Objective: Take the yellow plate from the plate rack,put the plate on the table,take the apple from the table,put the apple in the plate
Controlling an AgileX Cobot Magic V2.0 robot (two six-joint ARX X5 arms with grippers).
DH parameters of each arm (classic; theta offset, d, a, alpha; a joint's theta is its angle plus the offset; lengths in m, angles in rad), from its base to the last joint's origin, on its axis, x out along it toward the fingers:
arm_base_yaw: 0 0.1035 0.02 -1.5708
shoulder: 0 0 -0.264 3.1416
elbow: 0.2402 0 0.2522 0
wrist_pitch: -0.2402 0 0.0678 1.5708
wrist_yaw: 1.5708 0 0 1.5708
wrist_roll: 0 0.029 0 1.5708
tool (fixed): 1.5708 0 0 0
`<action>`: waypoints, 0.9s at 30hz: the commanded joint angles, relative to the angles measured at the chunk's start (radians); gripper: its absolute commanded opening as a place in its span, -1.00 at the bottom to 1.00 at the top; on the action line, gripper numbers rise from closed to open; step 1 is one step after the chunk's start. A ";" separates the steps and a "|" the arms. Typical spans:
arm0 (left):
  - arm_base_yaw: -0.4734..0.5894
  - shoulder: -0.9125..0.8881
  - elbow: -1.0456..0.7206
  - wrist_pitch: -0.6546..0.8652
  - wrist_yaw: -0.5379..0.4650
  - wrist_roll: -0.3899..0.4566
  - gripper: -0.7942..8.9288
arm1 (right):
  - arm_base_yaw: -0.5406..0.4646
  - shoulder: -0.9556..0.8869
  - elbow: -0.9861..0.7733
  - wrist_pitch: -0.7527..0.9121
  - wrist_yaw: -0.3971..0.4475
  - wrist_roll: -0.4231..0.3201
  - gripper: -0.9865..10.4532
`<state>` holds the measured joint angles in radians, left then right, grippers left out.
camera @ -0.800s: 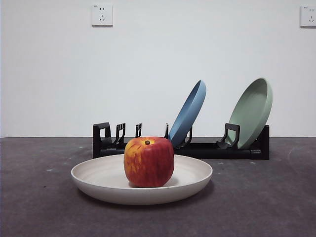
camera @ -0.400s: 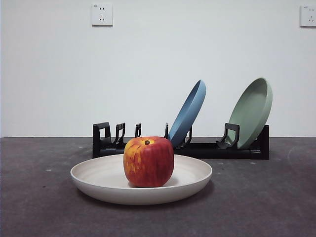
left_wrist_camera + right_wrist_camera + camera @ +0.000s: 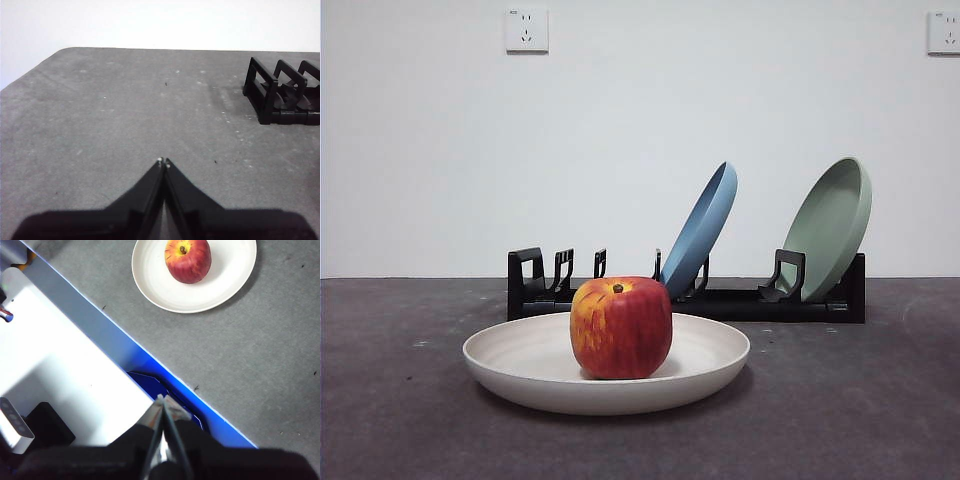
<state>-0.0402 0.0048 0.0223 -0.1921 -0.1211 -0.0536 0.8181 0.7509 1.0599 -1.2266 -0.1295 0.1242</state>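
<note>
Dark grey tabletop (image 3: 880,420) holds the wide cream yellow plate (image 3: 520,370), the blocky red apple (image 3: 621,328) at its centre. Both end effectors, left (image 3: 163,161) and right (image 3: 162,399), are pressed together, well apart from it; best they wait.

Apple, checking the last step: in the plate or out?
In: the apple sits upright inside the yellow plate, stem dimple up.

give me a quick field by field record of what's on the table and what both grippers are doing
apple: apple sits upright in the yellow plate
yellow plate: flat on the table, in front of the plate rack
plate rack: holds a blue plate and a pale green plate, both leaning; its other slots are empty
left gripper: left gripper jaws shut, empty, over bare table near the rack's end
right gripper: right gripper jaws shut, empty, away from the plate
task state: looks done
</note>
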 commanded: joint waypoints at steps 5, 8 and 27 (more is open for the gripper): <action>0.003 -0.003 -0.014 0.005 -0.003 -0.006 -0.84 | -0.004 -0.002 -0.006 0.006 0.003 0.009 -0.83; 0.003 -0.003 -0.014 0.005 -0.003 -0.006 -0.84 | -0.074 -0.037 -0.006 0.029 0.006 -0.066 -0.83; 0.003 -0.003 -0.014 0.005 -0.003 -0.006 -0.84 | -0.709 -0.565 -0.687 0.966 -0.074 -0.093 -0.83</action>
<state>-0.0402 0.0048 0.0223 -0.1921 -0.1219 -0.0536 0.1150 0.2062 0.4358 -0.3019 -0.2062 -0.0040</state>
